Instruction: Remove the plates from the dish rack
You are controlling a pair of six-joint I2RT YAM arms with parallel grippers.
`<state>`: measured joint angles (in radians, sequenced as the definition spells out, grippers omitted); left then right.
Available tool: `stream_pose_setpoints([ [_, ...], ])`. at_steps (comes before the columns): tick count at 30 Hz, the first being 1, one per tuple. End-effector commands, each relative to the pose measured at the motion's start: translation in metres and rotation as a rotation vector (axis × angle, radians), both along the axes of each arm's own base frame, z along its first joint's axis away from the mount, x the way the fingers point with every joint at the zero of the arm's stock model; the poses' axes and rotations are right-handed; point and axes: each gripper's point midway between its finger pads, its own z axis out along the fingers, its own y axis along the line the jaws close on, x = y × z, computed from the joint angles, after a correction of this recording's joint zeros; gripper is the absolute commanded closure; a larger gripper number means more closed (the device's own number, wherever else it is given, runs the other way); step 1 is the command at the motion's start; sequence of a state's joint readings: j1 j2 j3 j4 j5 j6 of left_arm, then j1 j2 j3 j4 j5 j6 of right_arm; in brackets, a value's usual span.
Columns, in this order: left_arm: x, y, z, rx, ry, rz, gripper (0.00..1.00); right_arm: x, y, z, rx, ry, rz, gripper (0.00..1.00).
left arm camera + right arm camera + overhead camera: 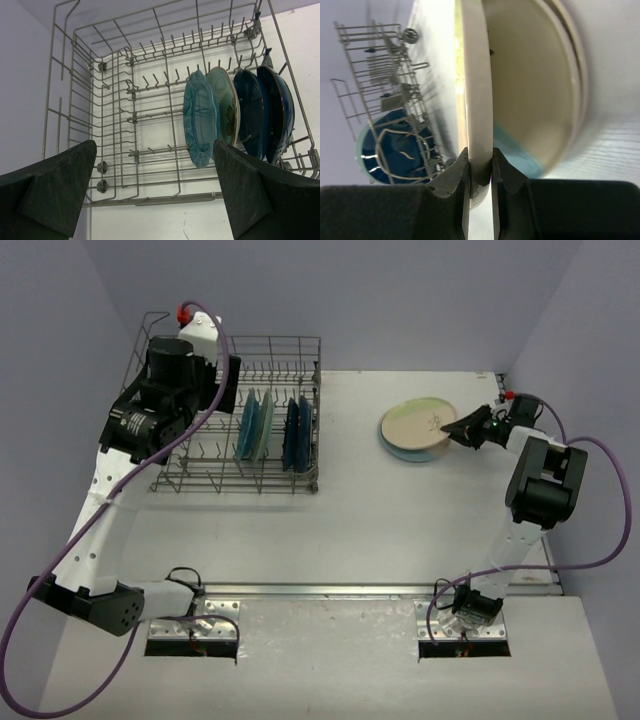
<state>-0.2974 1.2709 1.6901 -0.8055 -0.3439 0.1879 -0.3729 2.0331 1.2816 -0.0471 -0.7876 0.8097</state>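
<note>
The dish rack [290,341] stands at the back left with several plates upright in its tines: teal ones [254,424] and dark blue ones [297,432]. My left gripper [230,385] hangs open over the rack's left part, holding nothing. Its wrist view shows the teal scalloped plate [200,117], a greenish plate [227,110] and two dark blue plates [265,112] beyond the open left gripper [155,150]. My right gripper [462,430] is shut on the right rim of a cream plate [418,420], which lies over a pale blue plate [408,452]. The wrist view shows that cream plate [477,75] edge-on, pinched in the right gripper [481,160].
The purple back and side walls close in the white table [350,510]. A seam runs along the table's front near the arm bases. In the right wrist view the dish rack [385,65] shows far off, blurred.
</note>
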Motion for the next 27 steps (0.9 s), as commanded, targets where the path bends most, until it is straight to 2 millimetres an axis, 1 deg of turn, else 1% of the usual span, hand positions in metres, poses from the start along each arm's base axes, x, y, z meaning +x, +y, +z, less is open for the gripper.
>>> stream_pose_setpoints([
  [1,-0.005,-0.001,0.008,-0.061,-0.039,-0.018,0.00,-0.002,-0.013,0.001,-0.154,-0.016,0.037,0.91],
  [5,-0.004,-0.002,0.004,-0.070,-0.029,-0.026,0.00,-0.005,-0.021,-0.004,-0.237,-0.005,0.042,0.81],
  [8,-0.006,-0.002,-0.005,-0.069,-0.012,-0.029,0.00,-0.007,-0.030,-0.010,-0.308,0.029,0.038,0.75],
  [9,-0.006,-0.002,-0.007,-0.071,-0.012,-0.029,0.00,-0.007,-0.029,-0.010,-0.325,0.040,0.044,0.73],
  [10,-0.007,-0.001,-0.008,-0.072,-0.011,-0.028,0.00,-0.008,-0.032,-0.012,-0.364,0.053,0.044,0.71],
  [12,-0.008,-0.001,-0.009,-0.074,-0.009,-0.028,0.00,-0.007,-0.035,-0.013,-0.422,0.068,0.047,0.68],
  [14,-0.010,0.000,-0.011,-0.074,-0.007,-0.025,0.00,-0.005,-0.034,-0.012,-0.479,0.077,0.056,0.59],
  [17,-0.011,0.001,-0.013,-0.077,-0.004,-0.026,0.00,-0.001,-0.035,-0.008,-0.573,0.070,0.058,0.53],
  [18,-0.012,0.001,-0.014,-0.078,-0.003,-0.026,0.00,0.001,-0.035,-0.006,-0.611,0.060,0.068,0.53],
  [21,-0.013,0.002,-0.014,-0.078,-0.003,-0.024,0.00,0.007,-0.028,-0.004,-0.719,0.044,0.095,0.53],
  [23,-0.014,0.002,-0.016,-0.077,0.000,-0.024,0.00,0.012,-0.020,-0.003,-0.760,0.031,0.126,0.53],
  [24,-0.014,0.002,-0.016,-0.077,0.000,-0.025,0.00,0.012,-0.021,-0.004,-0.779,0.040,0.130,0.53],
  [27,-0.015,0.003,-0.015,-0.077,-0.003,-0.023,0.00,0.016,-0.015,-0.009,-0.796,0.066,0.158,0.53],
])
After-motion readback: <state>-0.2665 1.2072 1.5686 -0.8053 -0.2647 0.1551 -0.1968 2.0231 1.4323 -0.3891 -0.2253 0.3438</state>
